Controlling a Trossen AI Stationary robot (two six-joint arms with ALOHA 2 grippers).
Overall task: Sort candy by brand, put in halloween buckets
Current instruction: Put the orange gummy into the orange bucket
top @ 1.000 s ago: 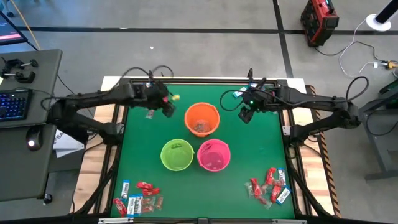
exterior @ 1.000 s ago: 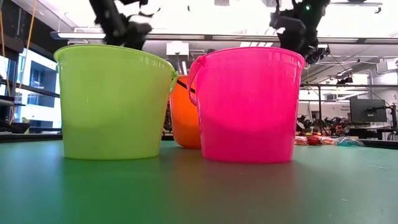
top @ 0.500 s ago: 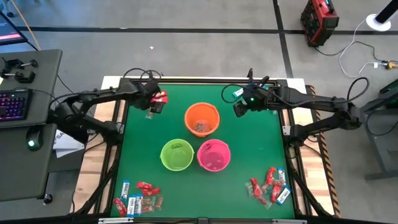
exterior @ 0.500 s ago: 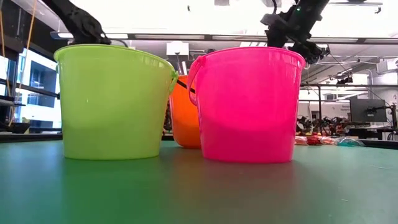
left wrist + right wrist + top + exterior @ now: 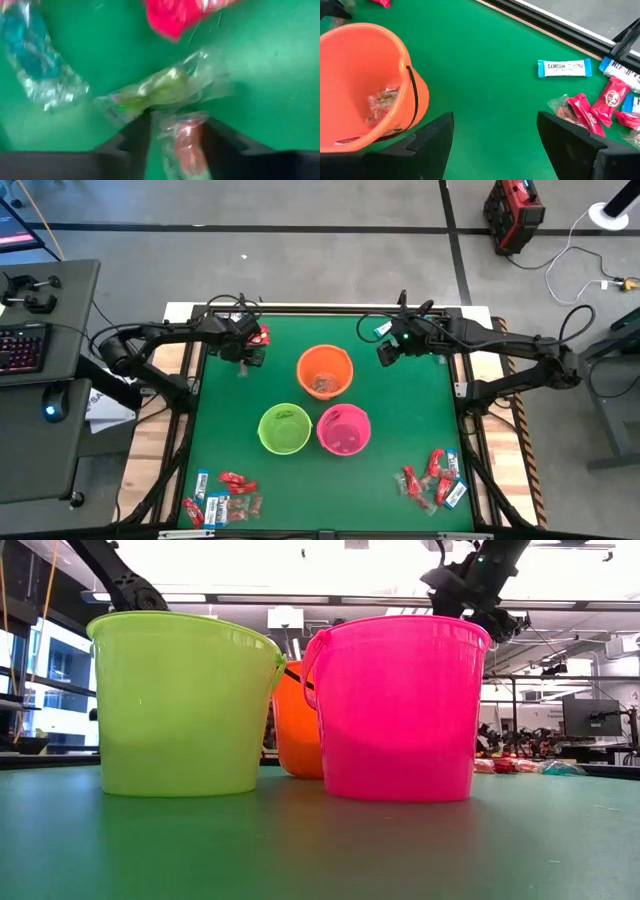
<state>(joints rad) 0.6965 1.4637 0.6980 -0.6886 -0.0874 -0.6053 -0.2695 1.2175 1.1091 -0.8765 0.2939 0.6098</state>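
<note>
Sorting begun, far from finished

A few candies already inside the orange bucket (image 5: 324, 372); heaps of candy (image 5: 222, 496) left near-left and near-right; left gripper (image 5: 172, 137) at far left, fingers part-closed around a clear-wrapped candy (image 5: 182, 145); right gripper (image 5: 495, 135) wide open, empty, right of the orange bucket.

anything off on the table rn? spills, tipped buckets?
Nothing tipped: the orange bucket, green bucket and pink bucket stand upright. Only oddity: a few candies lie loose at the far left by the left tool and more at the far right under the right arm, away from the piles near-left and near-right. The right tool hovers open beside the orange bucket.
</note>
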